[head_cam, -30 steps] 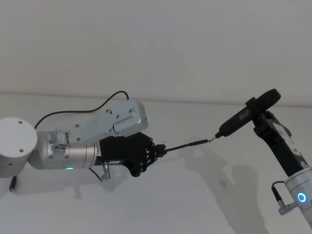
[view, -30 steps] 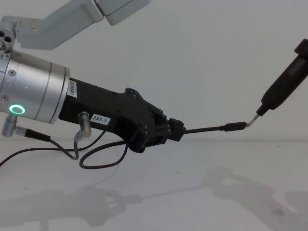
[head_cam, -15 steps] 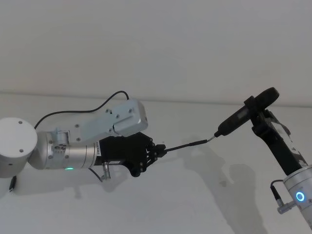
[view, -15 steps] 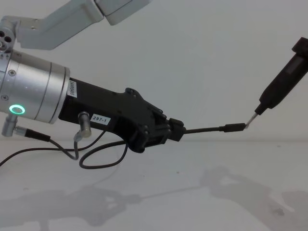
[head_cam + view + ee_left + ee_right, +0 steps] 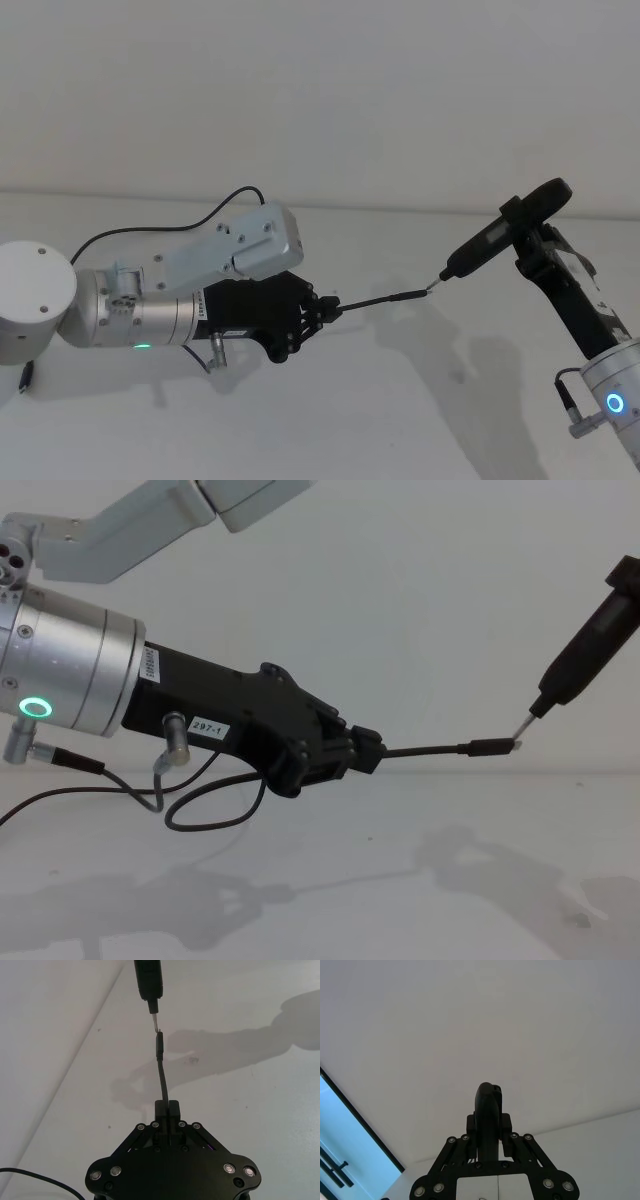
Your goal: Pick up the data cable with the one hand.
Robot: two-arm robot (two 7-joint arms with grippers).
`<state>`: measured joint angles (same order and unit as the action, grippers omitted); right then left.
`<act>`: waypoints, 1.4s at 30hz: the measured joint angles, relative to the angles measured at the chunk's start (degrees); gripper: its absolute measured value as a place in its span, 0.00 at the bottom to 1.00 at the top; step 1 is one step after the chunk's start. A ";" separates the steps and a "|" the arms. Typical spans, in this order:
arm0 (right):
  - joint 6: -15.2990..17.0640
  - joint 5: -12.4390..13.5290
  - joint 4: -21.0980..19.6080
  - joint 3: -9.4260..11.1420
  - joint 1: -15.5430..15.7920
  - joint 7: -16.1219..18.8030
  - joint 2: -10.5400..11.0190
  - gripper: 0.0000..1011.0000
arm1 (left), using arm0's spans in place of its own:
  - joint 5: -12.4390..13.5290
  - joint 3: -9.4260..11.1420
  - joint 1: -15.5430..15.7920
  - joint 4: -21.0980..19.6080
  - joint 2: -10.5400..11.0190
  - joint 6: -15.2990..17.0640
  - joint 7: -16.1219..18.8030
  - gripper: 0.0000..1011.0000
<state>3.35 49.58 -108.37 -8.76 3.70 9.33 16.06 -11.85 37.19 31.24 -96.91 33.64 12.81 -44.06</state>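
Chest view — left pincer [image 5: 368, 752] raised off table, clamping data cable [image 5: 440, 748] — plug pointing rightward.

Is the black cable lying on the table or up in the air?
In the air: the left gripper pinches the data cable, its shadow far below.

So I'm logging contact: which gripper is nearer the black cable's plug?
Left. The left gripper grips the thin black data cable behind its plug; the right gripper holds a dark pointed tool whose tip meets it.
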 joint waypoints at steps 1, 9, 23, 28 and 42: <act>-0.04 -0.01 0.00 -0.02 0.01 -0.05 0.04 0.27 | 0.00 0.00 0.00 0.00 0.00 0.00 0.00 0.03; -0.43 -0.04 -0.10 -0.24 0.21 -0.26 0.55 0.27 | 0.00 0.00 0.00 0.00 0.00 0.00 0.00 0.03; -0.95 -0.09 -0.52 -0.46 0.88 -0.76 1.47 0.27 | 0.00 0.00 0.00 0.00 0.00 0.00 0.00 0.03; -1.14 -0.06 -0.61 -0.53 1.03 -0.85 1.70 0.27 | 0.00 0.00 0.00 0.00 0.00 0.00 0.00 0.03; -1.38 0.02 -0.73 -0.63 1.21 -0.96 2.01 0.27 | 0.00 0.00 0.00 0.00 0.00 0.00 0.00 0.03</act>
<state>1.97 49.60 -109.10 -9.39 4.91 8.37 18.07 -11.85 37.19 31.24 -96.91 33.64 12.81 -44.06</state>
